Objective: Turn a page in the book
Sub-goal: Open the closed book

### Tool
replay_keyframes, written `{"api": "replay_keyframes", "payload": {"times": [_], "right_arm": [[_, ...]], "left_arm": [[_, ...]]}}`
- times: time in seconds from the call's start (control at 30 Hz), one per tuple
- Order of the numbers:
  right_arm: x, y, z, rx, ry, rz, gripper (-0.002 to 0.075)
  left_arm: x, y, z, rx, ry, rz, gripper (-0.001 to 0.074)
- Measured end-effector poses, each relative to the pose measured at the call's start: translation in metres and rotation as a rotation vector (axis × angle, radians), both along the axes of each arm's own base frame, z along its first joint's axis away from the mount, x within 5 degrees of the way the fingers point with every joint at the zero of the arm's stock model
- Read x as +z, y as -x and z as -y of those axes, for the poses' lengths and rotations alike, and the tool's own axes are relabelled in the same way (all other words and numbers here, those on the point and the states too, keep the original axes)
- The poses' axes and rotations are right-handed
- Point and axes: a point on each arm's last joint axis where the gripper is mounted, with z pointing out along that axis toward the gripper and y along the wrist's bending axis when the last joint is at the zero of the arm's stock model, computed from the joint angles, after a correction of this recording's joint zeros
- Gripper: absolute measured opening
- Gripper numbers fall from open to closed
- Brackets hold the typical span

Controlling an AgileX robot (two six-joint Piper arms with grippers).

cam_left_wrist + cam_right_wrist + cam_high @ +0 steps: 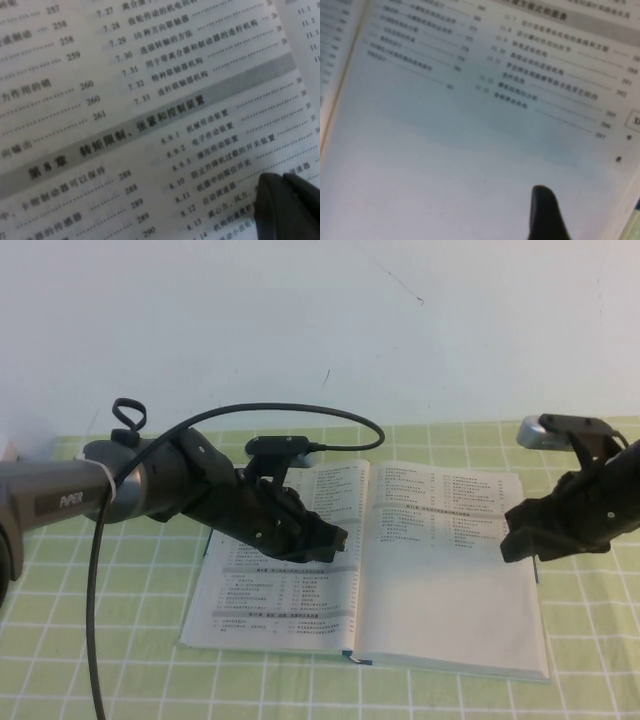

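Book (400, 570) open flat on tabletop (100, 660). Left gripper (325, 540) over left page, opening unclear. Right gripper (520, 535) spread wide above page (455, 580) outer edge.

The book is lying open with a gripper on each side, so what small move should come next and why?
Probably lower the right gripper onto the right page's outer edge to catch it. The page lies flat on the book, nothing is held, and that gripper hangs open at its edge. The left gripper sits over the left page, seemingly bracing it.
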Motion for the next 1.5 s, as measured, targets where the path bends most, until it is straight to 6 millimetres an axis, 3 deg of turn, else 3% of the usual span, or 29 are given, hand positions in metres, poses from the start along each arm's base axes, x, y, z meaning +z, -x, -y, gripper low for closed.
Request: {"api": "replay_keyframes", "payload": {"times": [0.23,0.67,1.5], "right_arm": [[-0.022,-0.007,0.008,-0.066,-0.012,-0.046,0.0383],[-0.032,-0.016,0.002,-0.077,-0.097,-0.025,0.0376],[-0.030,-0.019,-0.002,-0.138,-0.174,-0.024,0.0345]], "left_arm": [[0.000,0.000,0.000,0.007,-0.010,-0.004,-0.0004],[0.000,0.000,-0.001,0.001,-0.021,0.004,-0.0004],[-0.001,-0.001,-0.001,-0.004,-0.028,0.008,-0.0004]]}}
